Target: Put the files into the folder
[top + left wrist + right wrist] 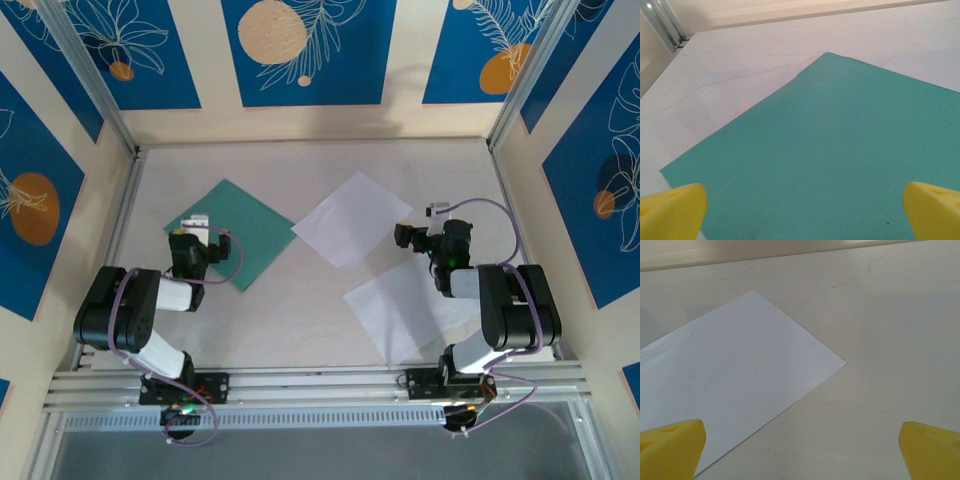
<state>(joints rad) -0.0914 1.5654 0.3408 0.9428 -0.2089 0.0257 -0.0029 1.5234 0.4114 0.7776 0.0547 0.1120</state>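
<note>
The metal rail (320, 380) is seen nearest, with the left arm (130, 310) and the right arm (510, 305) bolted to it. The pale table (300, 320) is walled in by blue-patterned panels (300, 50). The green folder (240, 235) is laid flat at the left, under the left gripper (802, 212), whose jaws are spread wide and hold nothing. The far sheet (350, 220) is laid just beside the folder's corner. The near sheet (395, 305) is partly covered by the right arm. The right gripper (800, 452) is likewise spread wide and empty, above bare table beside the far sheet.

On the table (300, 330) the folder (238, 232) lies left, far sheet (352, 219) beside it (near sheet (400, 308) rightward).
</note>
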